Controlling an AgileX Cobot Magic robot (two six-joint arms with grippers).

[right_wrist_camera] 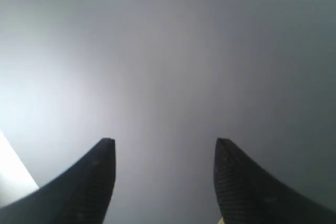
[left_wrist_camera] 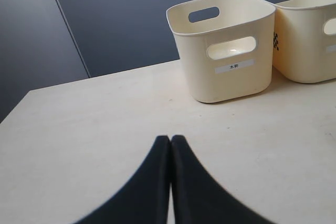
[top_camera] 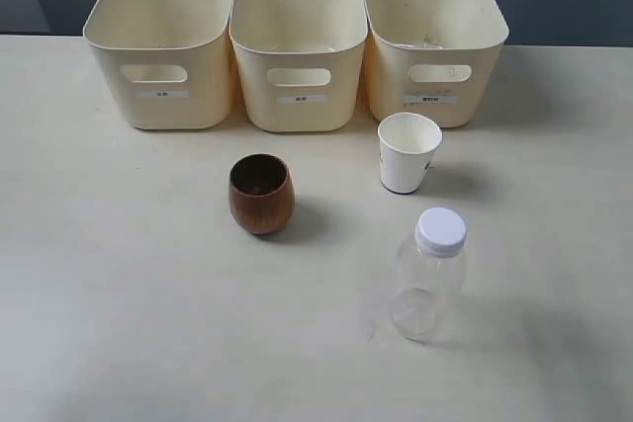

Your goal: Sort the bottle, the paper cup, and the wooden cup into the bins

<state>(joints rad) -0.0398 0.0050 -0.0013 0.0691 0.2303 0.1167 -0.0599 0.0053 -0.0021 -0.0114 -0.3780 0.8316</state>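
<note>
Three cream bins (top_camera: 297,46) stand side by side along the far edge of a pale table (top_camera: 119,294). In front of them stand a brown wooden cup (top_camera: 262,195), a white paper cup (top_camera: 407,152) near the right-hand bin, and, nearest the camera, a clear bottle (top_camera: 427,274) with a white cap, all upright and apart. The left gripper (left_wrist_camera: 170,139) hovers over bare table with its fingers pressed together and empty, while the right gripper (right_wrist_camera: 164,148) is partly open, facing a blank grey wall (right_wrist_camera: 168,51).
</note>
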